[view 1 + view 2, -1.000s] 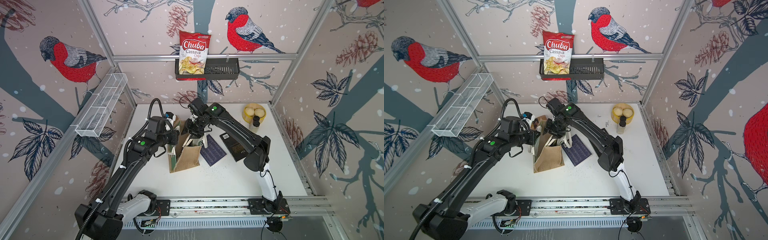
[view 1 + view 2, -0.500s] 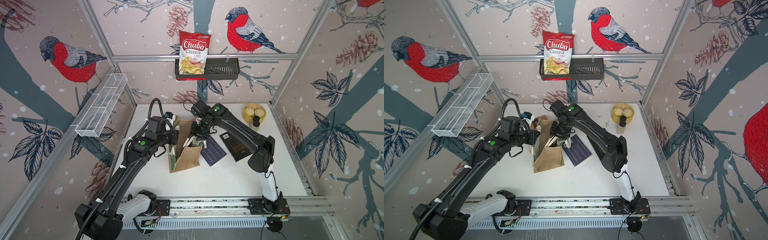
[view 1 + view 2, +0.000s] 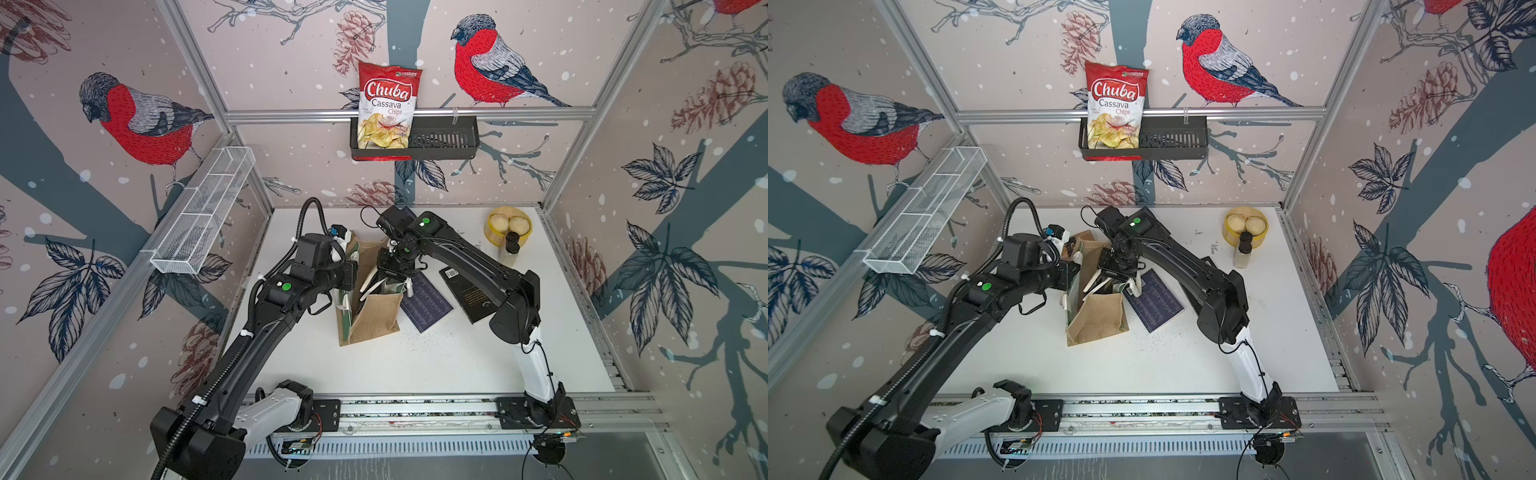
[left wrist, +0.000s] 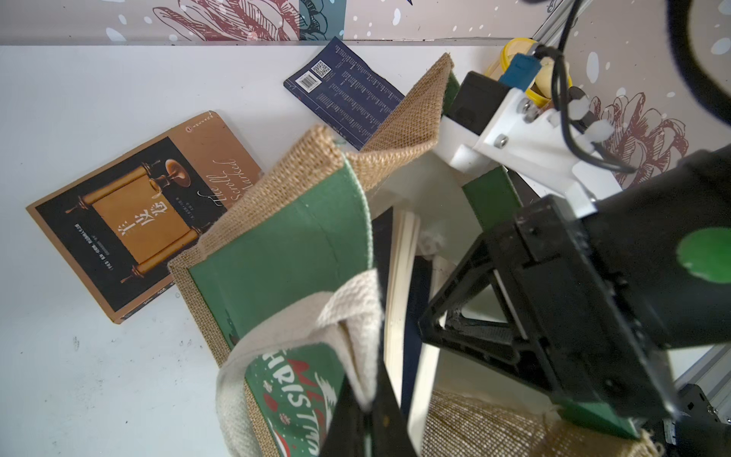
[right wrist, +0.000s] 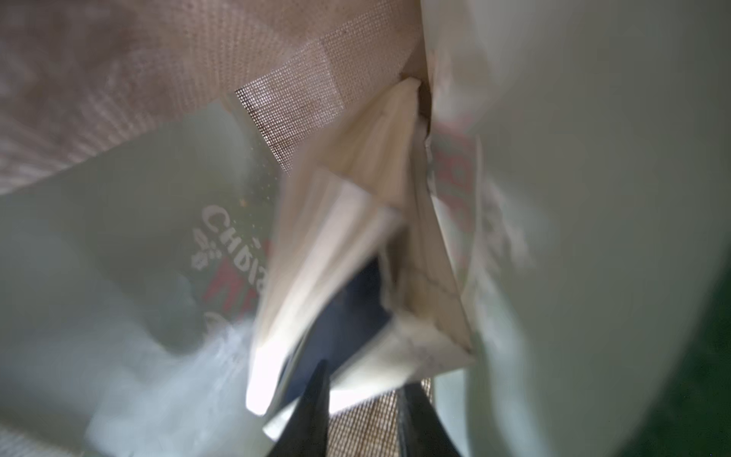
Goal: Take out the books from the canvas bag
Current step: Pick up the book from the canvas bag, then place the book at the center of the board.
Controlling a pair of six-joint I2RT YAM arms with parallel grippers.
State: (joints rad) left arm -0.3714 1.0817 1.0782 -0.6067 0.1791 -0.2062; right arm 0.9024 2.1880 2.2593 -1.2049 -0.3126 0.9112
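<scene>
The canvas bag (image 3: 376, 320) (image 3: 1100, 318) stands open mid-table, tan burlap with green printed panels (image 4: 277, 257). My left gripper (image 4: 368, 399) (image 3: 344, 296) is shut on its white handle at the left rim. My right gripper (image 3: 388, 282) (image 5: 364, 380) reaches down inside the bag. Its jaws are drawn in on the cream page edge of a navy book (image 5: 348, 316). More books (image 4: 401, 257) stand upright in the bag. Outside lie a navy book (image 3: 424, 303), a black one (image 3: 473, 295), a brown one (image 4: 130, 221) and another navy one (image 4: 348, 95).
A red chips bag (image 3: 388, 110) sits in a black wall basket (image 3: 440, 143). A white wire basket (image 3: 203, 212) hangs on the left wall. A yellow container (image 3: 509, 226) and a dark-capped bottle (image 3: 512, 249) stand at the back right.
My right gripper has sunk deeper into the bag and its jaws have narrowed onto a book. The left gripper has kept its hold on the handle.
</scene>
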